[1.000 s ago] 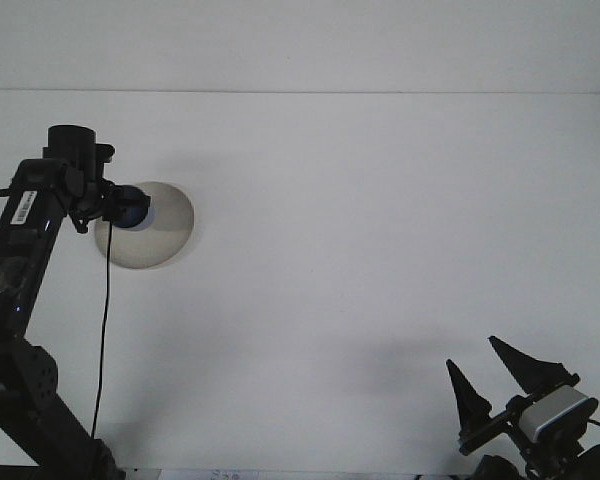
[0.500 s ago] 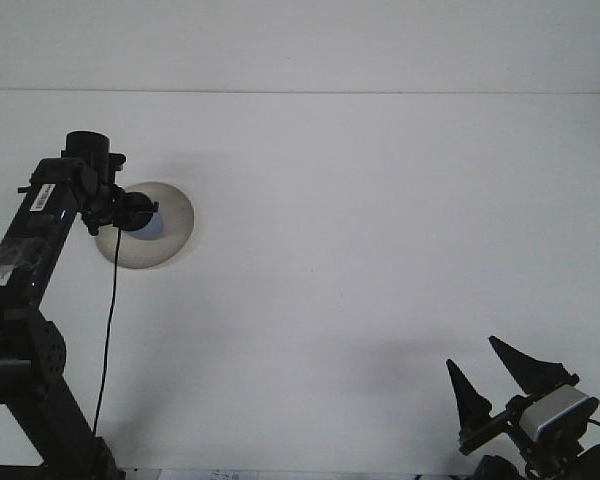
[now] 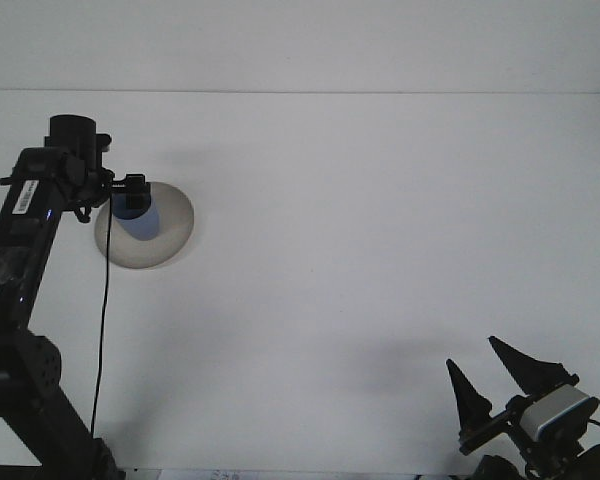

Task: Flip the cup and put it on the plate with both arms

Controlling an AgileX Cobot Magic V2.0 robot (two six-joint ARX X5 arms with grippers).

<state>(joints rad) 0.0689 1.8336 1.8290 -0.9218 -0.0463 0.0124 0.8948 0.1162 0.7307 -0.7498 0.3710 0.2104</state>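
A blue cup [image 3: 138,220] stands upright over the left part of the beige plate [image 3: 170,232], at the table's left. My left gripper [image 3: 131,189] reaches in from the left and is opening at the cup's top, which hides the rim. At the bottom right corner my right gripper [image 3: 486,372] is open, holds nothing, and is far from the plate.
The left arm [image 3: 25,240] and its hanging black cable [image 3: 104,330] run down the left edge of the view. A white wall [image 3: 300,45] rises behind the table's far edge.
The left arm has risen slightly and its gripper is opening, while the cup stayed on the plate, now showing more of its blue wall. The right arm has not moved.
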